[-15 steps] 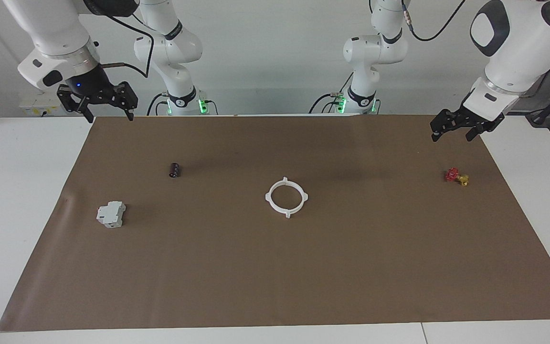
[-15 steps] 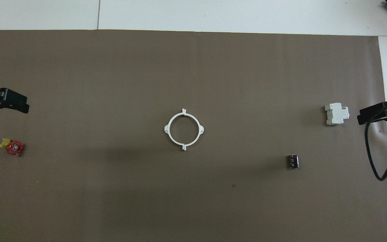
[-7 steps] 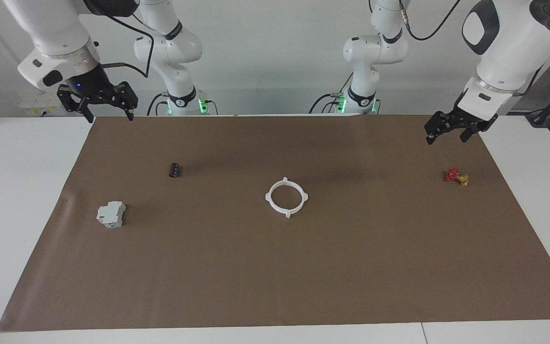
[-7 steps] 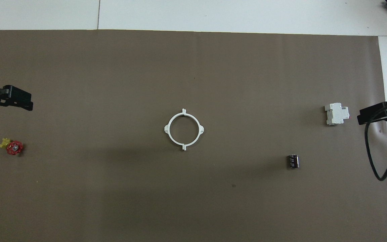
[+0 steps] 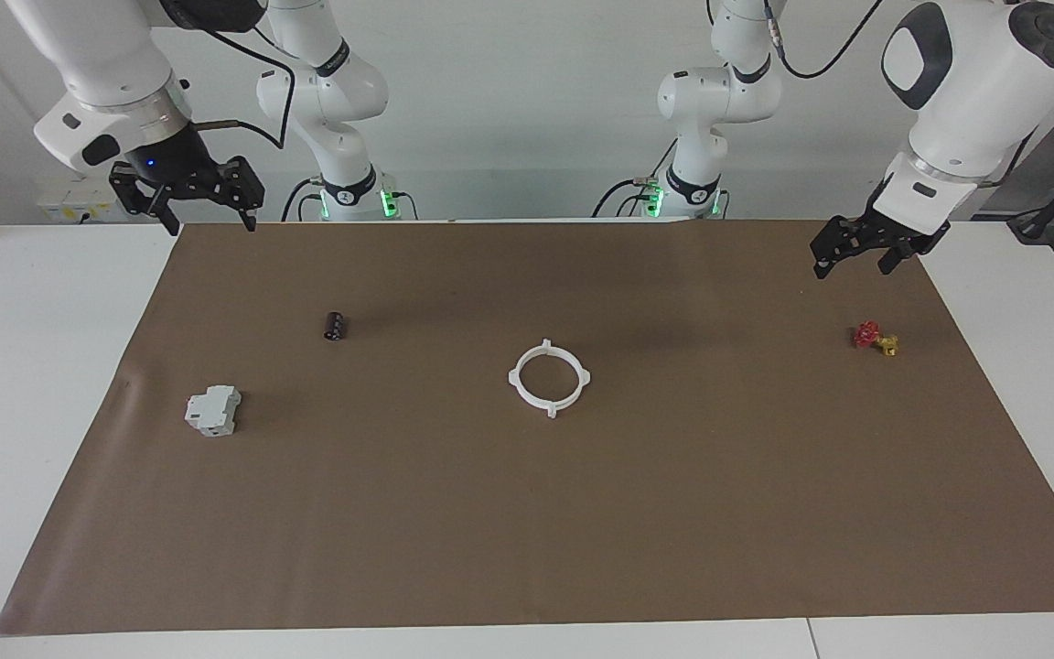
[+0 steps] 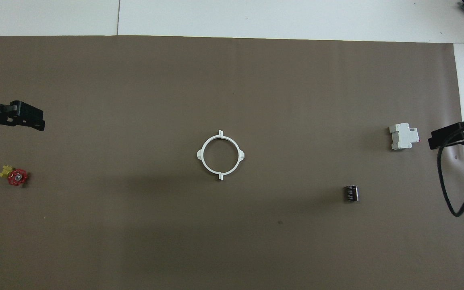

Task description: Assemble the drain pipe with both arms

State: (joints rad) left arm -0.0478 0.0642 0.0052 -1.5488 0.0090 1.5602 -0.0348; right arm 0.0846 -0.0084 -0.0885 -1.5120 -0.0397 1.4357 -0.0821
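The drain pipe [image 5: 516, 379] [image 6: 202, 154] lies flat in the middle of the brown mat as one closed white ring with four small tabs. No gripper touches it. My left gripper [image 5: 850, 268] [image 6: 30, 121] hangs open and empty over the mat's corner at the left arm's end, above and apart from the red valve. Over the mat's corner at the right arm's end, my right gripper [image 5: 211, 223] [image 6: 437, 141] is raised, open and holding nothing.
A red-and-brass valve [image 5: 875, 338] [image 6: 14, 176] sits toward the left arm's end. A grey-white boxy block [image 5: 212, 410] [image 6: 404, 136] and a small black cylinder [image 5: 334, 326] [image 6: 351, 193] lie toward the right arm's end. A black cable [image 6: 443, 189] hangs from the right arm.
My left gripper has drifted a little inward over the mat, away from the table's end. The right arm, the ring and the other objects have not moved.
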